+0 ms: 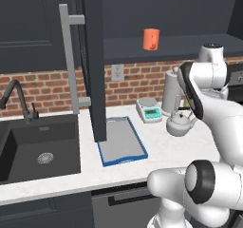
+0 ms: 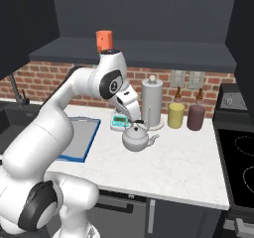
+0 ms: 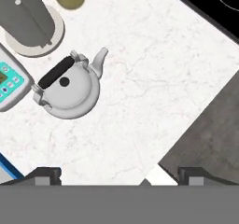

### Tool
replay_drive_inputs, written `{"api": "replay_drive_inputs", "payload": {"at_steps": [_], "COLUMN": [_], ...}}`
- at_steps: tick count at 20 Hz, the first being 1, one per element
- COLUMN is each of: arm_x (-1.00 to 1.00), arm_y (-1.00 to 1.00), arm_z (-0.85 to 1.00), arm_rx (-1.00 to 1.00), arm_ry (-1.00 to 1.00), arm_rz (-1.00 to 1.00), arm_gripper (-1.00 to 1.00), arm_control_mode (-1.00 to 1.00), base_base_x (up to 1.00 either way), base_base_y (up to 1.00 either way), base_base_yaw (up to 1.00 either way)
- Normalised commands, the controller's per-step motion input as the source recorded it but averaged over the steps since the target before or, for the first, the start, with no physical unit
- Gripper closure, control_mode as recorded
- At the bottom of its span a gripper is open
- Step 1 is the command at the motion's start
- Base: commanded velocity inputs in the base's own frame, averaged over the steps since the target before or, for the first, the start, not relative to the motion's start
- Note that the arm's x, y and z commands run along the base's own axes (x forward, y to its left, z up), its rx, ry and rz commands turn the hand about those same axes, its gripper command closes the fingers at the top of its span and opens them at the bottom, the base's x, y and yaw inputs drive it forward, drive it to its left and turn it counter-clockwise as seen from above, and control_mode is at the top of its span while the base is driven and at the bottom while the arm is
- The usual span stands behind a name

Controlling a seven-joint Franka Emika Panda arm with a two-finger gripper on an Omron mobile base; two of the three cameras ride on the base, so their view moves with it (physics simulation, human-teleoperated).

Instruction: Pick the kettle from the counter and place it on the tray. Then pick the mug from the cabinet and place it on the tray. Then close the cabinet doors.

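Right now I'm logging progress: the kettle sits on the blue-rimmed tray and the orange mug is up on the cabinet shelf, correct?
Not quite. The kettle is not on the tray; it stands on the counter to the tray's right, as the left base view shows. The mug is indeed on the cabinet shelf.

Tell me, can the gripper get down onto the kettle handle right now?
Probably yes: the gripper hangs open above the counter, and nothing covers the kettle; its handle sits off to one side, so it must shift across first.

Left base view: kettle (image 1: 179,125) sitting on the desk (image 1: 156,153) at centre right, scale (image 1: 149,109) lying to its left, tray (image 1: 121,140) lying further left, mug (image 1: 151,39) standing on the cabinet (image 1: 180,45) shelf above.
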Motion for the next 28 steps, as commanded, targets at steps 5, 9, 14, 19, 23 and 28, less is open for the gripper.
{"api": "replay_drive_inputs", "payload": {"at_steps": [5,9,14,19,23,28], "arm_x": [0.15,0.29,0.33,0.30,0.25,0.24], "arm_y": [-0.18,-0.06,-0.01,0.00,-0.02,0.00], "arm_z": [-0.18,-0.17,-0.16,-0.17,-0.22,-0.22], "arm_rx": [0.11,0.09,0.11,0.09,0.09,0.08], "arm_ry": [0.00,0.00,0.00,0.00,0.00,0.00], "arm_rz": [-0.02,-0.03,-0.05,-0.09,-0.07,-0.07], "arm_gripper": [-1.00,-1.00,-1.00,-1.00,-1.00,-1.00], "arm_control_mode": [-1.00,-1.00,-1.00,-1.00,-1.00,-1.00], "base_base_x": [0.00,0.00,0.00,0.00,0.00,0.00], "base_base_y": [0.00,0.00,0.00,0.00,0.00,0.00], "base_base_yaw": [0.00,0.00,0.00,0.00,0.00,0.00]}}
